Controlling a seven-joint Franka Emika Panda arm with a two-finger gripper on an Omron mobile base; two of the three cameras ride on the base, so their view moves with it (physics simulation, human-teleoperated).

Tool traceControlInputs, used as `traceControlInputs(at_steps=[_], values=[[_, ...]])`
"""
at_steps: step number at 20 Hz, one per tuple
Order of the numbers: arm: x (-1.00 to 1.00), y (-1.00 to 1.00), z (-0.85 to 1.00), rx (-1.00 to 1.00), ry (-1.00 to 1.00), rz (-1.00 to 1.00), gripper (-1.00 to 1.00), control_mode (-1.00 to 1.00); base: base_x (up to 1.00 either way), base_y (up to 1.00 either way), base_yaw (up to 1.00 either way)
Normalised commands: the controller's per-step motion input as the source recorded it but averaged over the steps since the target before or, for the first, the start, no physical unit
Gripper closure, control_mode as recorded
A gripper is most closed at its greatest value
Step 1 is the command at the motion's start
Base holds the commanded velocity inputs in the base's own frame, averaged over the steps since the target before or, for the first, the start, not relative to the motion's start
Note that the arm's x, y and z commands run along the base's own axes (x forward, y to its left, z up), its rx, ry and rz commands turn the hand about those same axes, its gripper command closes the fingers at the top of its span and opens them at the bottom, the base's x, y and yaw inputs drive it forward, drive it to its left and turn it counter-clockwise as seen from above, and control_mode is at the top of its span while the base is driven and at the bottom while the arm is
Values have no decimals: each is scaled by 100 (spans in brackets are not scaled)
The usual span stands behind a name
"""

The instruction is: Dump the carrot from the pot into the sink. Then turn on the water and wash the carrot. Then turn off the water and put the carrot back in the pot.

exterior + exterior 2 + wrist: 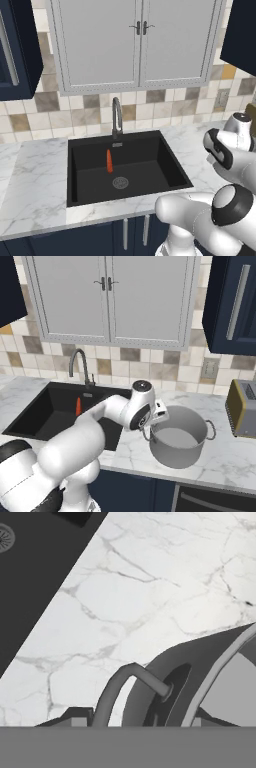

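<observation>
So the arm's bent low over the counter (220,456), with the gripper (135,724) down at the pot (178,437)'s left loop handle (131,687). Honestly can't tell if the jaws grip it. The carrot (109,161) lies in the sink (145,182), just beyond the drain (120,182).

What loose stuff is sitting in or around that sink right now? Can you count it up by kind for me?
Carrot, lying in the sink: 1
Pot, upright on the counter: 1
Toaster, on the counter: 1
Total: 3
</observation>
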Motion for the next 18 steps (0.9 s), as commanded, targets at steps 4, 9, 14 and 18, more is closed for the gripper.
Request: traceControlInputs(at_steps=[4,9,14,18], values=[[9,0,-23,-2,3,12,100,-100,0,0,0],[0,0,-23,-2,5,10,100,-100,0,0,0],[0,3,-8,0,6,2,-100,-100,0,0,0],[0,0,0,0,4,0,-100,-100,0,0,0]])
